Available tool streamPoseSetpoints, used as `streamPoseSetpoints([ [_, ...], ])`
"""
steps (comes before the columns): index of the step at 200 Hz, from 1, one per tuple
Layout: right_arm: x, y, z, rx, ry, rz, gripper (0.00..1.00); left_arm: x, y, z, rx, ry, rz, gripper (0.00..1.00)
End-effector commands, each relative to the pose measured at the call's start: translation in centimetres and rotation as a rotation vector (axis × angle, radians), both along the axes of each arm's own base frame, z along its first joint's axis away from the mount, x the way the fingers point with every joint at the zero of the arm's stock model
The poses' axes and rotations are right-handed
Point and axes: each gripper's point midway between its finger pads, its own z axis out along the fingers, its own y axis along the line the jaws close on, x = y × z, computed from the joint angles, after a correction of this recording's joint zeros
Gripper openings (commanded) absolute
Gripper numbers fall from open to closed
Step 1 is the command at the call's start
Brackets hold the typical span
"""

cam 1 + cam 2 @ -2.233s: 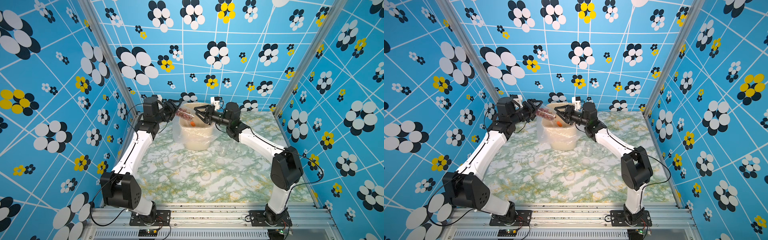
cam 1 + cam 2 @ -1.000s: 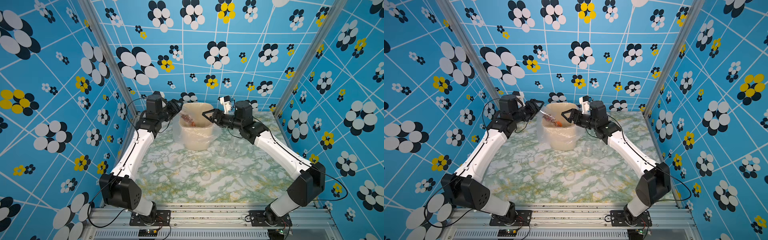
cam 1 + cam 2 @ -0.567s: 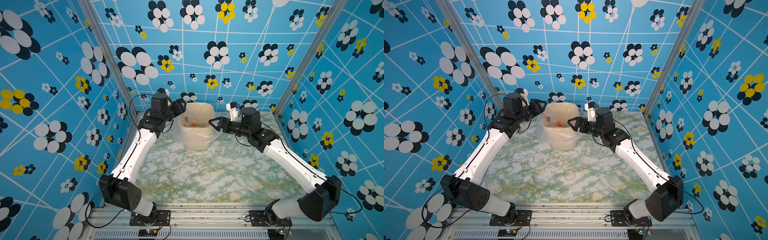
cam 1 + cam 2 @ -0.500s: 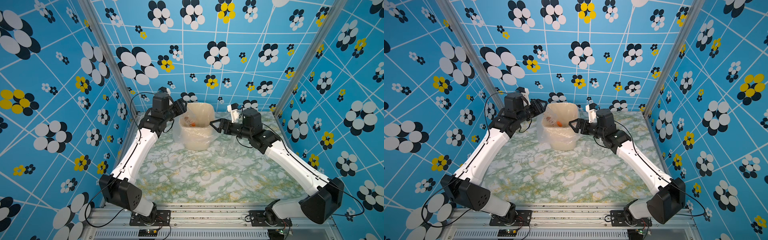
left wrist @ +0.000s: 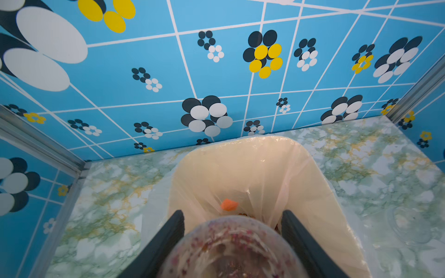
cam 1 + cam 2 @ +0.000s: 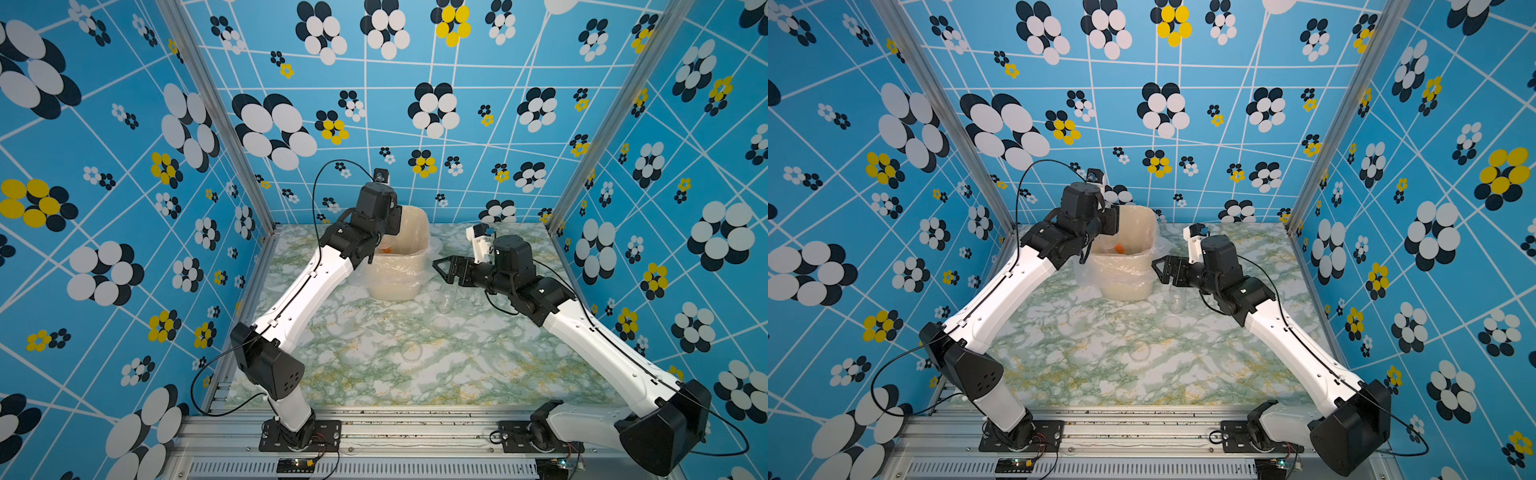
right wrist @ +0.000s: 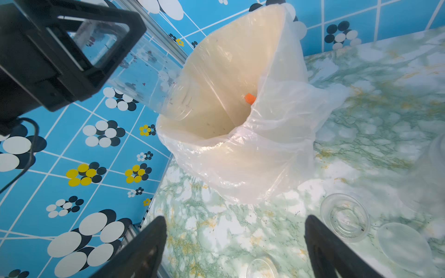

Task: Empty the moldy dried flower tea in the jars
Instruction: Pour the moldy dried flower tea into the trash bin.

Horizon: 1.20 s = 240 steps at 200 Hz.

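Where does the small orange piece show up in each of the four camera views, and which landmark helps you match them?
A top view: the orange piece lies inside the bin, just behind its front rim.
A top view: again inside the bin, near its front rim.
Left wrist: inside the bin, just past the jar held by the left hand.
Right wrist: inside the bin, past the tilted jar's mouth.
Shared landmark: the cream bin.

Cream bin (image 6: 395,278) with clear plastic liner (image 7: 289,134) stood on green-marbled surface (image 6: 374,365), below and ahead of left hand (image 5: 232,213). One orange piece (image 5: 228,204) lay inside bin, just past that hand. Blue flower-patterned walls (image 6: 374,104) enclosed surface.
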Motion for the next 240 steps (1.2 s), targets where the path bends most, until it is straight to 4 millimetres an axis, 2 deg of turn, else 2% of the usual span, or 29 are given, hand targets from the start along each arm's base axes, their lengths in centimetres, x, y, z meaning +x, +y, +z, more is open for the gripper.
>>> streamPoseSetpoints([
  [1, -0.3, -1.3, -0.4, -0.045, -0.013, -0.028, 0.93, 0.3, 0.9, 0.3, 0.165, -0.018, 0.047, 0.00],
  [21, -0.4, -1.5, -0.6, -0.052, -0.011, -0.033, 0.93, 0.5, 0.9, 0.2, 0.099, 0.010, 0.038, 0.00],
  [47, -0.5, -1.7, -0.6, -0.055, -0.012, -0.037, 0.93, 1.0, 2.1, -0.1, -0.202, 0.102, 0.025, 0.00],
  [58, -0.5, -1.7, -0.7, -0.057, -0.012, -0.039, 0.93, 1.1, 2.7, 0.1, -0.270, 0.106, 0.037, 0.00],
  [72, -0.4, -1.7, -0.8, -0.057, -0.008, -0.039, 0.94, 0.9, 2.7, 0.6, -0.212, 0.054, 0.049, 0.00],
  [101, -0.3, -1.6, -0.9, -0.056, -0.006, -0.039, 0.94, 0.3, 1.4, 0.9, -0.009, -0.013, 0.038, 0.00],
  [137, -0.3, -1.6, -1.0, -0.053, -0.003, -0.041, 0.94, 0.9, 3.8, 0.5, -0.281, 0.064, 0.074, 0.00],
  [147, -0.2, -1.6, -1.1, -0.053, -0.004, -0.044, 0.94, 0.7, 3.0, 0.8, -0.240, 0.031, 0.060, 0.00],
  [163, -0.1, -1.6, -1.1, -0.052, -0.006, -0.044, 0.94, 0.0, 1.0, 1.2, -0.067, -0.027, 0.032, 0.00],
  [176, -0.1, -1.5, -1.1, -0.050, -0.003, -0.044, 0.94, 0.0, 0.5, 1.1, 0.039, -0.041, 0.040, 0.00],
  [209, -0.2, -1.5, -1.4, -0.051, 0.003, -0.043, 0.94, 0.5, 1.4, 0.5, -0.121, 0.029, 0.050, 0.00],
  [229, -0.1, -1.6, -1.6, -0.052, 0.004, -0.047, 0.94, 0.0, -0.4, 0.9, 0.007, -0.029, 0.021, 0.00],
  [240, -0.1, -1.5, -1.6, -0.052, 0.005, -0.044, 0.94, 0.1, -0.6, 0.7, 0.028, -0.023, 0.017, 0.00],
])
